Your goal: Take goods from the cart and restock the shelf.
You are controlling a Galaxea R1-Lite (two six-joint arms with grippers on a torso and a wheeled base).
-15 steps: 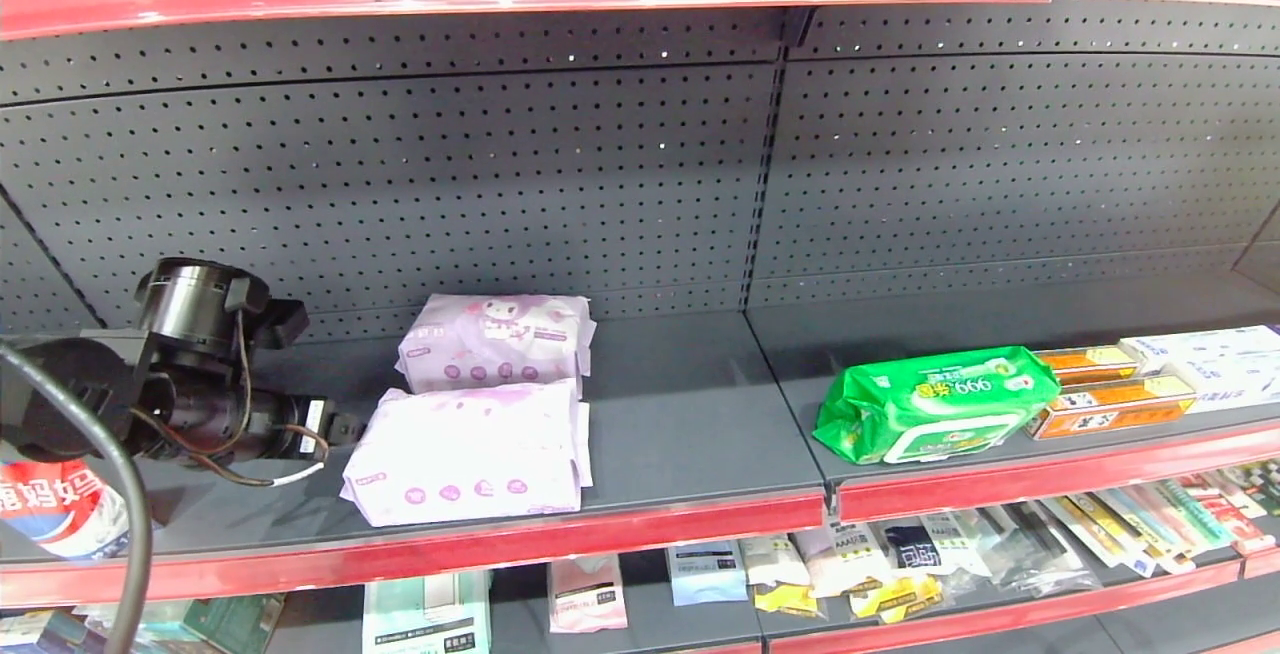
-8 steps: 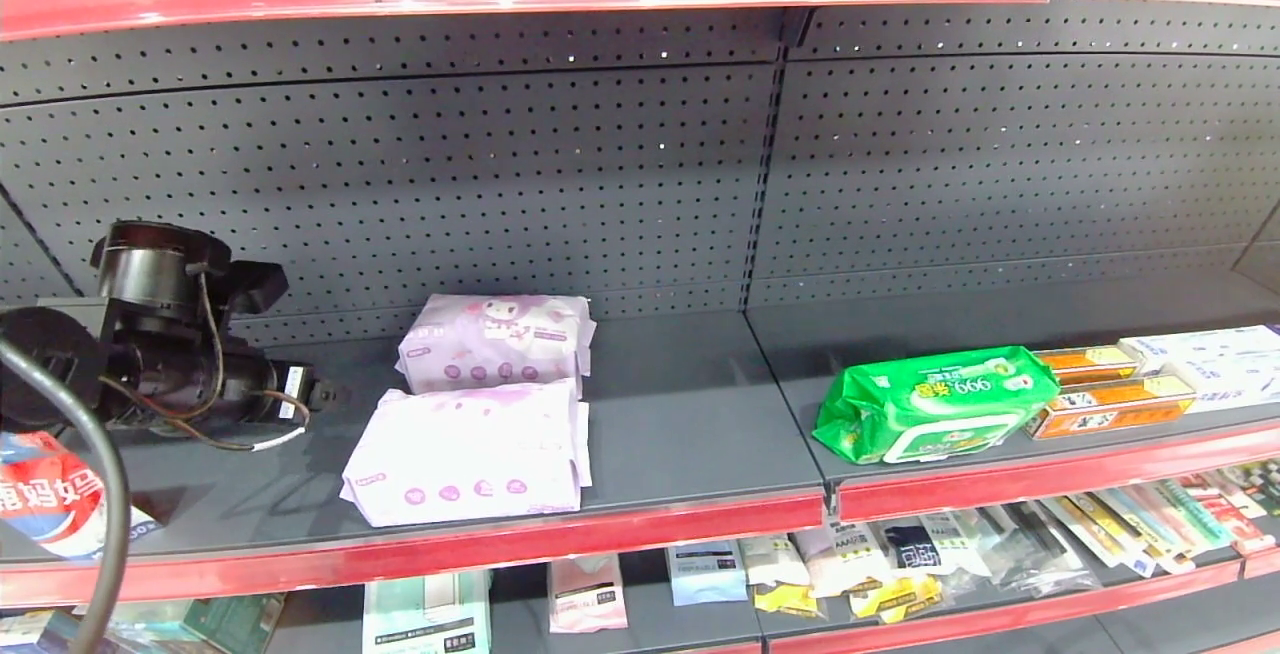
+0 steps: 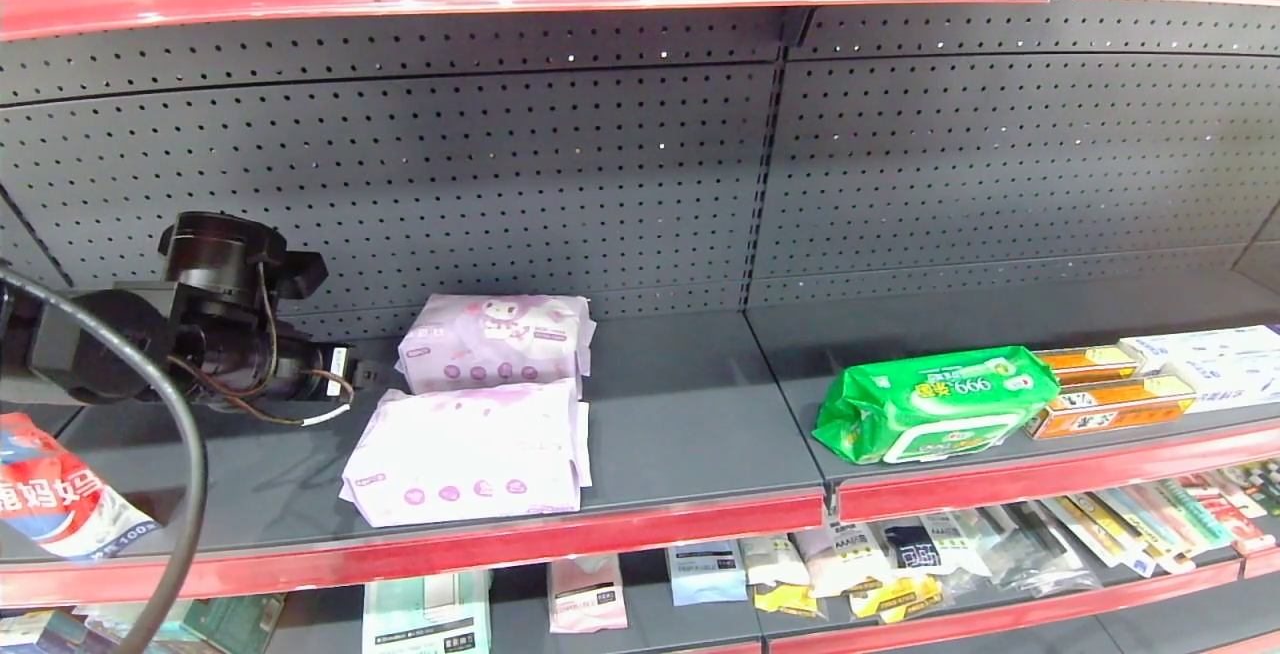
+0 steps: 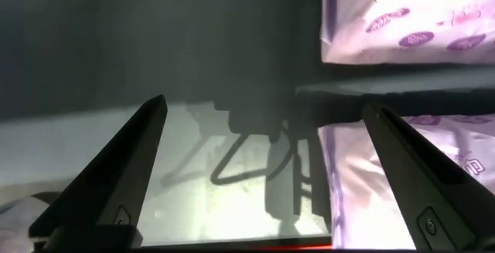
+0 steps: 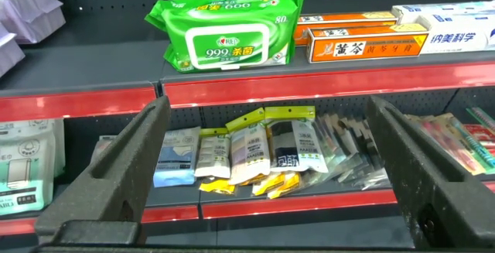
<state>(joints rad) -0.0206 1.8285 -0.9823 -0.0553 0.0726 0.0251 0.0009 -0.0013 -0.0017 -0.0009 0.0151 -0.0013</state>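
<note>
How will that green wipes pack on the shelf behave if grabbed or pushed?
The green wipes pack looks soft and crinkled, so it would probably sag in a grip. Its glossy film may be slippery. Lying flat on the shelf, it should not roll.

Matt perforated metal shelf point(image 3: 690, 414), glossy plastic wipes packs point(image 3: 470, 454), cardboard boxes point(image 3: 1110, 404)

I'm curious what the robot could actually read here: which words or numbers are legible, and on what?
"80": on the green wipes pack.
"黄芩": on the orange box.
Print on the purple packs: blurred.
Print on the lower-shelf packets: too small.
Brand names left out.
</note>
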